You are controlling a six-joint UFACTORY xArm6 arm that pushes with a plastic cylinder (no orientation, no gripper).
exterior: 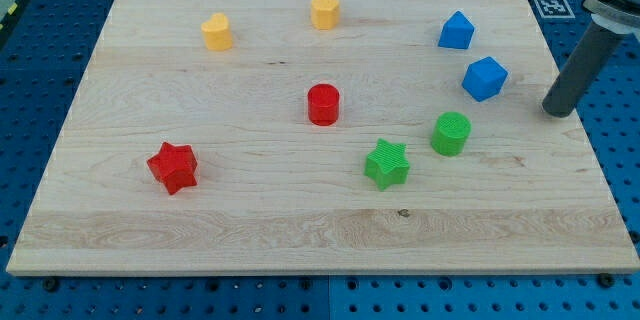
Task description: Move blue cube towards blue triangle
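Observation:
The blue cube (485, 78) lies on the wooden board (250, 200) at the view's upper right. The blue triangle (456, 31) lies just above it and slightly to the left, a small gap apart. My tip (559, 110) is at the board's right edge, to the right of the blue cube and a little below it, not touching any block.
A green cylinder (451, 133) and a green star (387, 164) lie below the blue cube. A red cylinder (323, 105) is at the centre, a red star (173, 167) at lower left. A yellow heart (217, 32) and a yellow hexagon (324, 11) lie near the top.

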